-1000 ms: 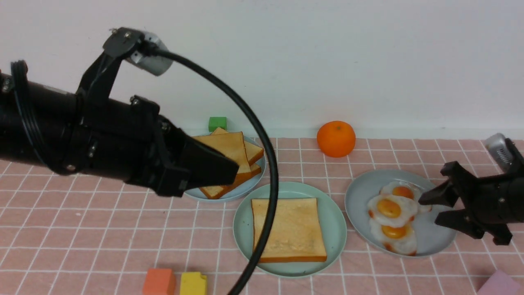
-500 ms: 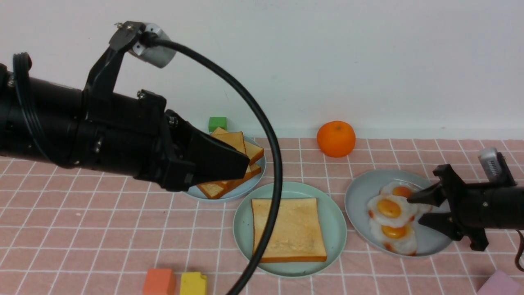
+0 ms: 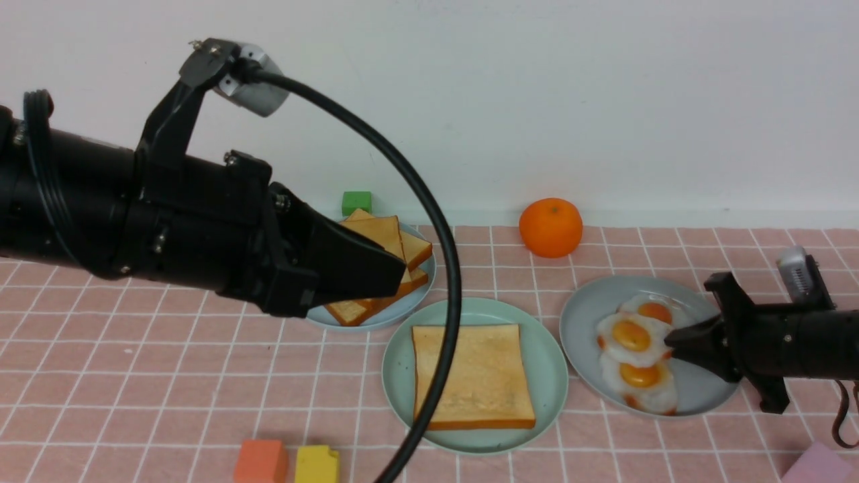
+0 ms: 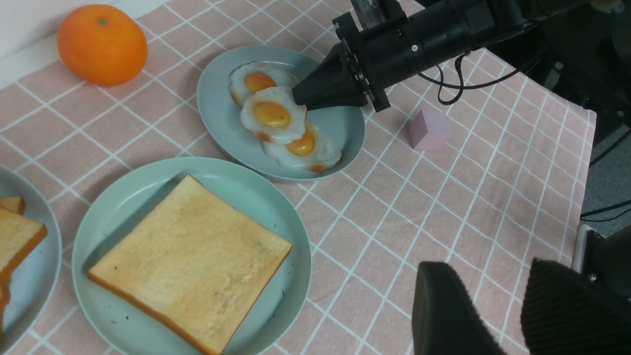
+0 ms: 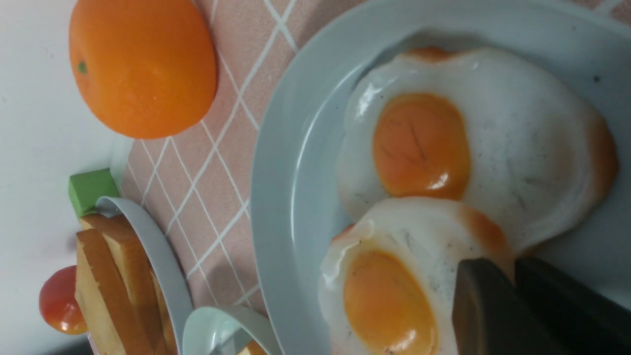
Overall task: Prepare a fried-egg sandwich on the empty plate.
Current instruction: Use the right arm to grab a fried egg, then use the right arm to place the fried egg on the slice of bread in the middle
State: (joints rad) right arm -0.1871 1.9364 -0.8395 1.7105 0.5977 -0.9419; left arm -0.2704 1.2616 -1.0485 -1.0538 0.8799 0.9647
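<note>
One toast slice (image 3: 473,376) lies on your mint-green plate (image 3: 550,362), centre of bench (image 3: 134,402) | right hand (image 3: 671,345) pinched on middle fried egg (image 3: 631,335), blue-grey plate (image 3: 580,335) at mint plate's 3 o'clock | left hand (image 4: 493,281) parted, empty, at 10 o'clock

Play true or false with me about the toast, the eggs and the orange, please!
1. The right pincer pinches the edge of a fried egg on the blue-grey plate. True.
2. That plate holds two eggs. False: it holds three, overlapping.
3. The mint-green plate holds one toast slice. True.
4. An egg already lies on that toast slice. False: its top is bare.
5. The orange sits on a plate. False: it sits on the tablecloth, near the wall.
</note>
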